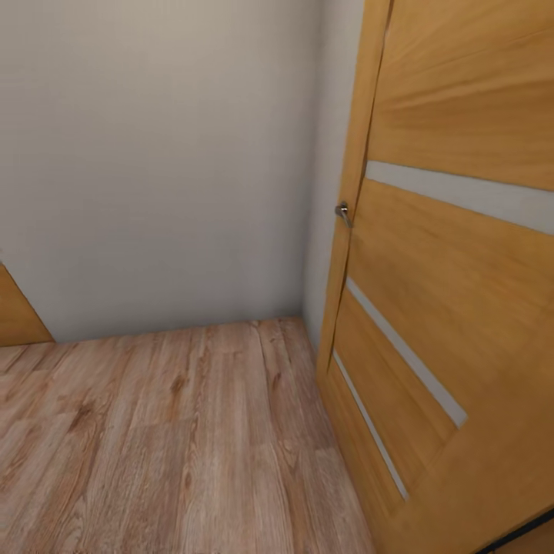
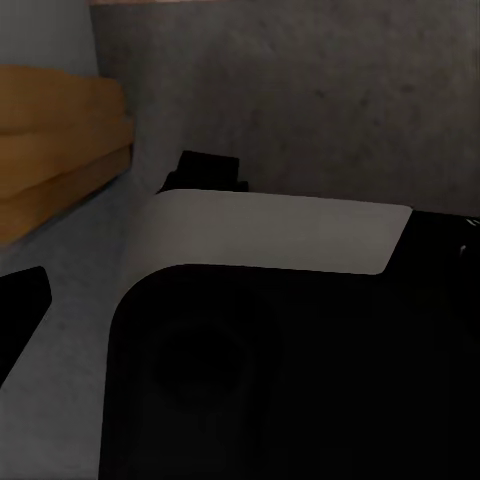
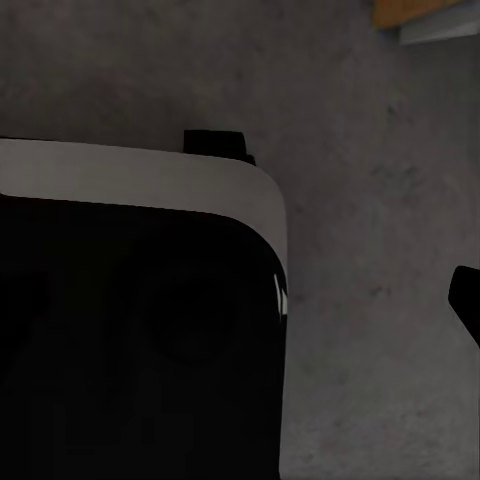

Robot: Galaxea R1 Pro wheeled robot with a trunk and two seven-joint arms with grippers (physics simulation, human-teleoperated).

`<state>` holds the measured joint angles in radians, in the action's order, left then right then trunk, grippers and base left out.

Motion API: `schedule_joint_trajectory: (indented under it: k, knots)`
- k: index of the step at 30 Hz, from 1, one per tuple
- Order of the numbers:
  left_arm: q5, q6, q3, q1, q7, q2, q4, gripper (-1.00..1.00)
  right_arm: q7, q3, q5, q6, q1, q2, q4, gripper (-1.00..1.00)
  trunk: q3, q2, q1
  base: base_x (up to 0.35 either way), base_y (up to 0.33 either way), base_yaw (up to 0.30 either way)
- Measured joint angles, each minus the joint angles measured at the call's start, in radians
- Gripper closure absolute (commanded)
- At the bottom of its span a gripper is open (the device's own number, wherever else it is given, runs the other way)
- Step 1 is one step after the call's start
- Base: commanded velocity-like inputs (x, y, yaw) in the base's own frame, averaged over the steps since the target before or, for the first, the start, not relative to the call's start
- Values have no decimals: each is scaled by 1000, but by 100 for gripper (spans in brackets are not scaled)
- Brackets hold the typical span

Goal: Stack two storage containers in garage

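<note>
The two storage containers are out of view. The wrist views look down on the dark grey mottled concrete floor (image 2: 330, 110) under my black-and-white base (image 2: 280, 235). Of my left gripper, one black fingertip (image 2: 20, 305) pokes in at the picture's edge over that floor. In the right wrist view a single black fingertip (image 3: 466, 300) likewise shows over the concrete (image 3: 380, 220), beside the base (image 3: 150, 180). Nothing is seen between either pair of fingers, and how the jaws stand cannot be made out.
The head view faces a corner of plain pale wall (image 1: 154, 154) over light wood-plank flooring (image 1: 169, 446). A honey-coloured door (image 1: 446, 292) with pale stripes and a metal handle (image 1: 343, 211) stands close at the right. Honey-coloured planks (image 2: 55, 150) rise beside the concrete.
</note>
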<state>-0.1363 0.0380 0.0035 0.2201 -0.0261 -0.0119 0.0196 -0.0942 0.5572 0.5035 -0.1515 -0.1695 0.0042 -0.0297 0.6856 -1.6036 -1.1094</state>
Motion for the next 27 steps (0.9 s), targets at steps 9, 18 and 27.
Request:
schedule_joint_trajectory:
  k: [9,18,27]
  knots:
    - [1,0,-2,0,1,0,0,-100,0,0,-1,0,0,0,0,-100,0,0,0,0,-83,48]
    - [3,0,-4,0,1,0,0,-100,0,0,-1,0,0,0,0,-100,0,0,0,0,-258,1]
    - [1,0,-2,0,0,0,0,-100,1,0,-1,0,0,0,0,-100,0,0,0,0,-46,144]
